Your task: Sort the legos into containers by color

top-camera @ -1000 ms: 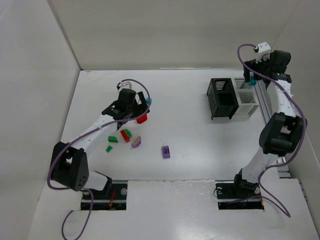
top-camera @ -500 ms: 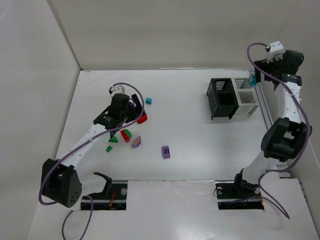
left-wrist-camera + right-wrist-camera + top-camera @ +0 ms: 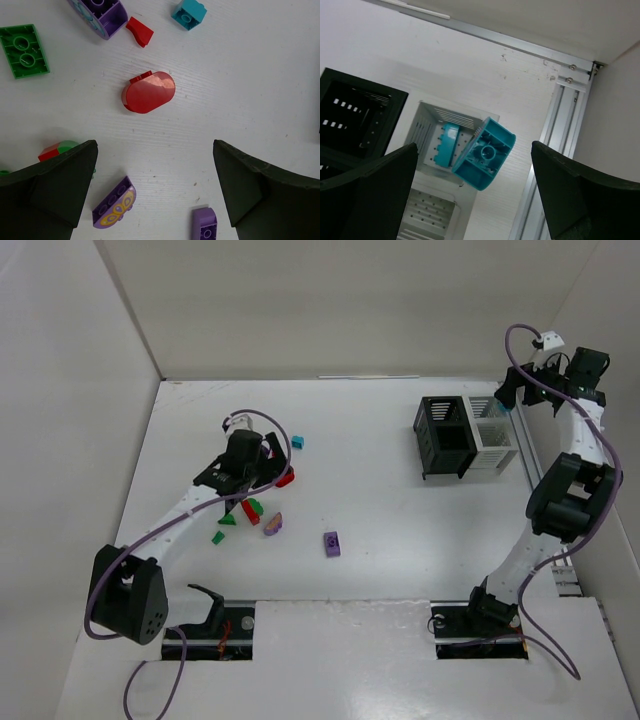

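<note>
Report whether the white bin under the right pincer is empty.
Not empty: a small teal plastic brick lies inside the white slatted square bin.

The left arm (image 3: 170, 525) and the right arm (image 3: 582, 445) are each built of slim white links joined by bulky black joint housings. A purple cable (image 3: 509, 340) loops loosely along each one. Black base mounts (image 3: 215, 625) sit at the bottom of the overhead frame. A small white block (image 3: 545, 341) caps the right wrist at upper right. In the wrist views the jaws are matte black wedges in the lower corners.
</note>
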### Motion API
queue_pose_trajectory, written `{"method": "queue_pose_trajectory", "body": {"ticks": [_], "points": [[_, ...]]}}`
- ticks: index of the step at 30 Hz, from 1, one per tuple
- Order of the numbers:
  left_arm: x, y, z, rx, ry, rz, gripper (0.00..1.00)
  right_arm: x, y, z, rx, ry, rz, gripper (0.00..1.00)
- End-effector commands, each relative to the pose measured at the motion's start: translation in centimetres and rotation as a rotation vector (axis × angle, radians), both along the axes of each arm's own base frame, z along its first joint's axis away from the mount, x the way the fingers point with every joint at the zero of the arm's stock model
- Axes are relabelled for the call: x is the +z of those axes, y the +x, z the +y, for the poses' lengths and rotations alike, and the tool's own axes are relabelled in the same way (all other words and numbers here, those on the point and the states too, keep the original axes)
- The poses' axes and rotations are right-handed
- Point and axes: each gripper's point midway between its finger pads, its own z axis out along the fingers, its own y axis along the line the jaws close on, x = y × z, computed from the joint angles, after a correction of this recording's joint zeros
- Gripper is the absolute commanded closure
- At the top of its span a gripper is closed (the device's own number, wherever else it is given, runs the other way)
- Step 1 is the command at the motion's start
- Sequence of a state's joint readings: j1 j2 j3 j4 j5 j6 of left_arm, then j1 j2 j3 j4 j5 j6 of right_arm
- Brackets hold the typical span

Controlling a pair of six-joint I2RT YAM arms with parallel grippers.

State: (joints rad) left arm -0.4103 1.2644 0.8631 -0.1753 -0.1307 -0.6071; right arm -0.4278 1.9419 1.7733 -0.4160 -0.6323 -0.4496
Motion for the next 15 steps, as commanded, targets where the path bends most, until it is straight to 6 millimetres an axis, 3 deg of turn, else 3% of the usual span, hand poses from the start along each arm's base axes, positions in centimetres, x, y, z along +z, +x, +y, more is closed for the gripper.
{"method": "queue_pose_trajectory", "body": {"ticks": [1,4,15], "points": [[0.6,0.6,-0.1,-0.009,-0.012,-0.037,0.01,4.6,0.8,1.6,0.091,0.042,-0.132,0.00],[0.6,0.6,-0.1,-0.003,-0.019,-0.036,0.01,3.7,1.3,2.0,0.083,0.081,-0.106,0.00],[1.3,0.4,0.3,0.012,-0.015,-0.061,0.01,1.9,1.6,-0.7,-0.110,0.040,-0.033,0.00]]}}
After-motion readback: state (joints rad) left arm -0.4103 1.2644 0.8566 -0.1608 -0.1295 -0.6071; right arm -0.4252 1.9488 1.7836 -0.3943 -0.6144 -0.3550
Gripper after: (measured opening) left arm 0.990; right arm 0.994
